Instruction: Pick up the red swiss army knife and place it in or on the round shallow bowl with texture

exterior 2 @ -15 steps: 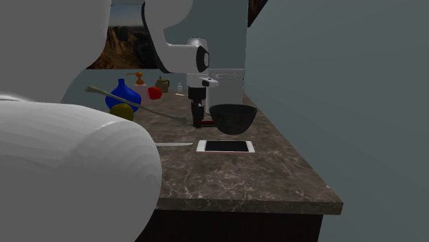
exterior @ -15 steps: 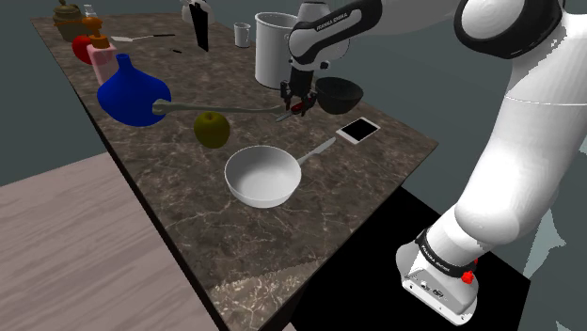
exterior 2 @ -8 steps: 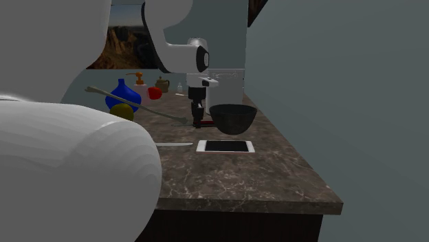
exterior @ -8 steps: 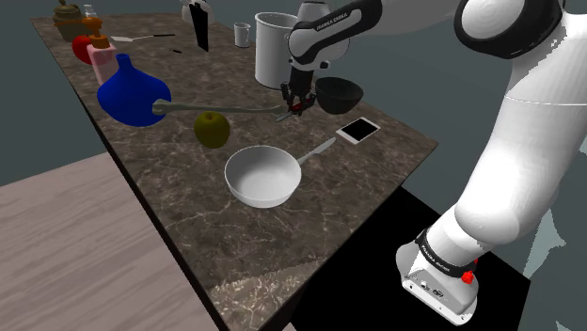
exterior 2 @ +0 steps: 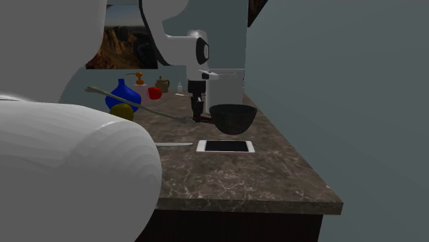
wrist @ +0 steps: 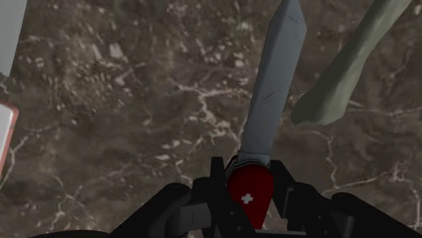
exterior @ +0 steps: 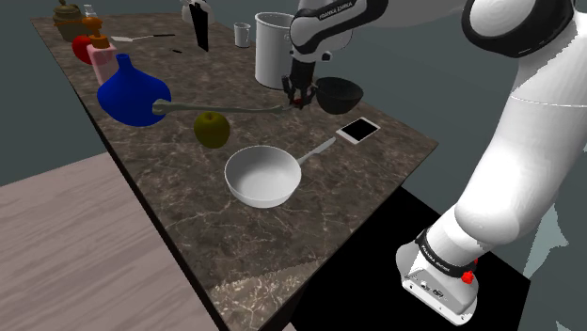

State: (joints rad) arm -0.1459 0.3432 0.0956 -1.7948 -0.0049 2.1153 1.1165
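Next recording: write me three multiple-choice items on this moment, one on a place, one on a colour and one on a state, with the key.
1. In the shoulder view, where is the yellow-green apple?
A) inside the pan
B) between the blue vase and the white pan
C) on the floor

2. What colour is the handle of the knife?
A) blue
B) green
C) red

3. How is the hand?
A) shut on the knife
B) open above it
C) shut on nothing

Key:
1 B: the apple lies on the table between those two.
2 C: the wrist view shows a red handle with a white cross.
3 A: the fingers clasp the handle from both sides.
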